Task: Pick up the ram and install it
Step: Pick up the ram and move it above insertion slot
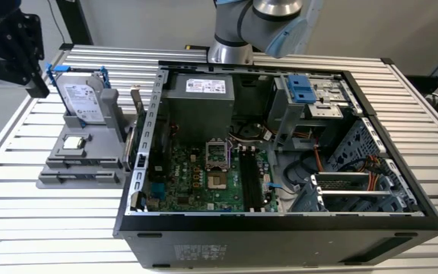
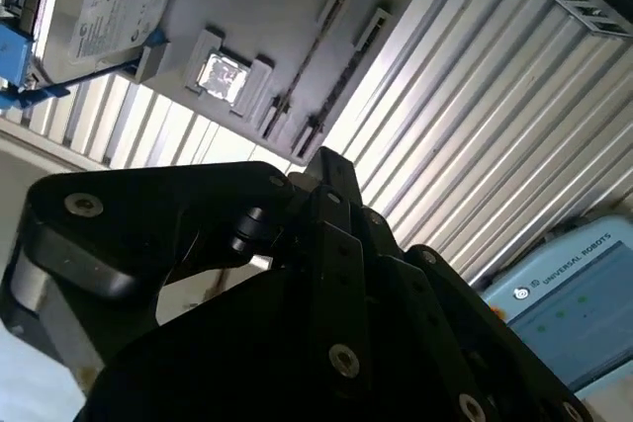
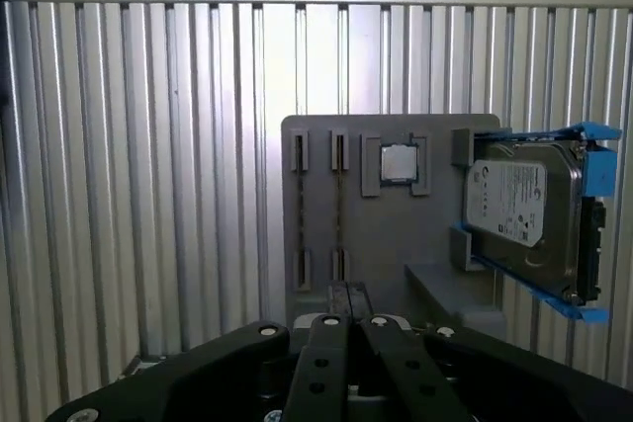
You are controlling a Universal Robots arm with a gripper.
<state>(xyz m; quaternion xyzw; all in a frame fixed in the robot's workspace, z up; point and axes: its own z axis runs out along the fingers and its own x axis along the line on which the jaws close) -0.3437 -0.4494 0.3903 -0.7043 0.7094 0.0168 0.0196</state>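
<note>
My gripper point(image 1: 38, 90) hangs above the slatted table at the exterior view's left, just beside the grey holder block point(image 1: 78, 171). Both wrist views show its black fingers point(image 3: 347, 289) pressed together with nothing between them, the tips point(image 2: 324, 157) aimed toward the block. On the block, a thin dark strip runs between each of two pairs of clips. These strips look like the ram point(image 3: 301, 214) seen edge-on, and the strips point(image 2: 309, 56) show the same way in the second wrist view. The gripper is apart from them.
The block also carries a silver hard drive point(image 1: 82, 100) in a blue frame and a small square processor chip point(image 1: 72, 142). To the exterior view's right lies the open computer case point(image 1: 280, 225), with its green motherboard point(image 1: 196, 177) and black memory slots point(image 1: 251, 177). The arm's base point(image 1: 230, 48) stands behind the case.
</note>
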